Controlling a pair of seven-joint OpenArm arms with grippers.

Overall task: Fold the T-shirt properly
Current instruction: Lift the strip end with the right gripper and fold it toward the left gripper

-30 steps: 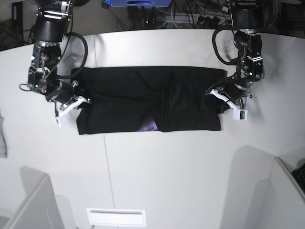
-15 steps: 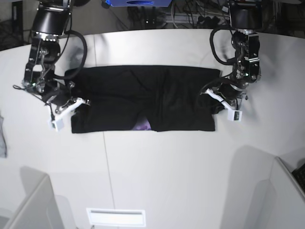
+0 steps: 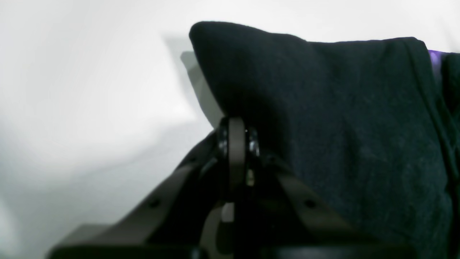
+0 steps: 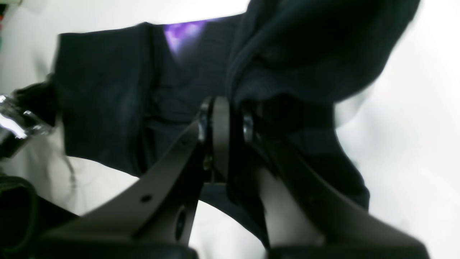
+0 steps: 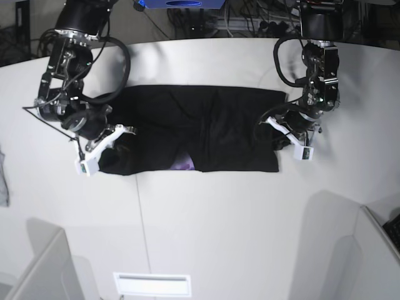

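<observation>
The black T-shirt (image 5: 206,128) lies folded into a wide band across the white table (image 5: 206,219). A bit of purple print (image 5: 183,164) shows at its near edge. My left gripper (image 5: 279,139) is shut on the shirt's right end; in the left wrist view the black cloth (image 3: 341,118) drapes over the closed gripper (image 3: 235,133). My right gripper (image 5: 112,145) is shut on the shirt's left end, which is lifted and bunched. In the right wrist view the cloth (image 4: 305,57) hangs over the closed gripper (image 4: 224,111), with the purple print (image 4: 183,32) beyond.
A grey cloth scrap (image 5: 3,181) lies at the table's far left edge. Grey panels (image 5: 37,269) (image 5: 337,250) stand at the near corners, with a white slotted plate (image 5: 152,284) between them. Cables and equipment sit behind the table.
The right gripper has moved inward with the shirt's left end, bunching it. The left gripper has drawn the right end slightly inward too. The band is shorter.
</observation>
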